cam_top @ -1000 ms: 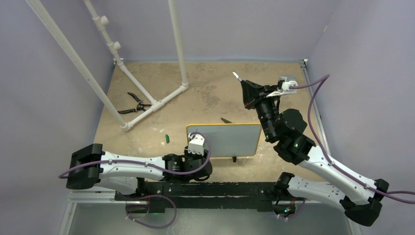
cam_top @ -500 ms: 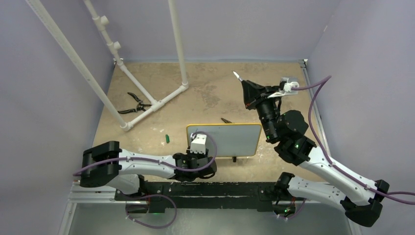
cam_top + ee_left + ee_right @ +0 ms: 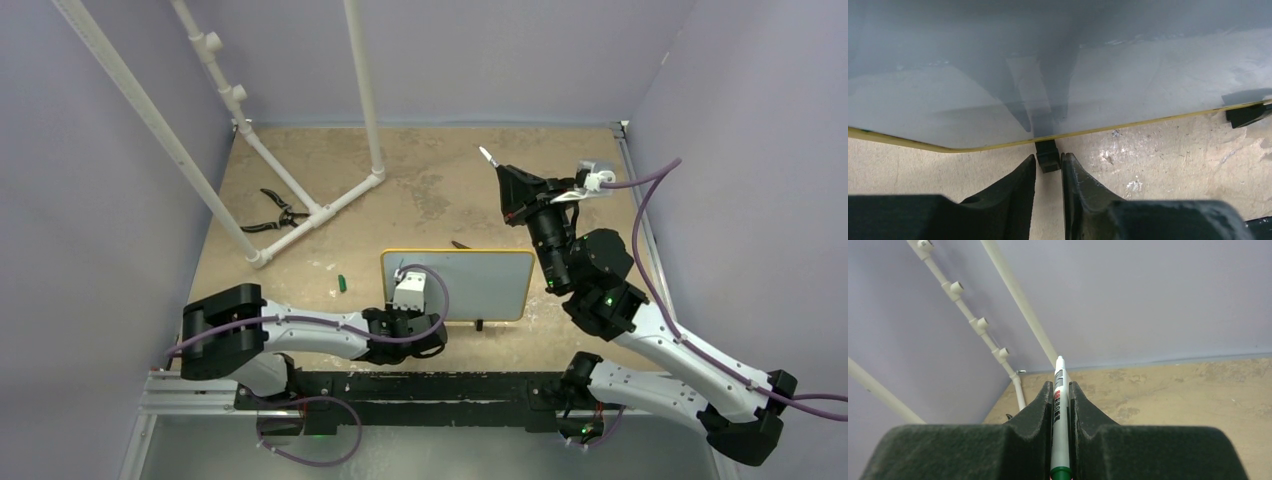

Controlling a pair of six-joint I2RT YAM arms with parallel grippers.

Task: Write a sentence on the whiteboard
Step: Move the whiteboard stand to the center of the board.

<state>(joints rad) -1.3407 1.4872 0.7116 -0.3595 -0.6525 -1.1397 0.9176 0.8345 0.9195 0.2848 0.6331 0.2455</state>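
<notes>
Two left jaws stand slightly apart astride the black foot [image 3: 1048, 156] of the whiteboard [image 3: 470, 285], upright on the desk [image 3: 420, 190]; pinch squarely so it cannot tip. Right jaws, raised beyond it, clamp the marker [image 3: 1059, 410].

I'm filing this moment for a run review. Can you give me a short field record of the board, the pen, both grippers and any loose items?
whiteboard: upright near the middle of the table, yellow frame, no writing visible
marker: in the right gripper, raised, pointing away from the board
right gripper: shut on the marker
left gripper: low at the board's near edge, narrowly open, straddling a black foot; contact unclear
loose items: pliers, small green object
fixture: white pipe frame, far left
</notes>
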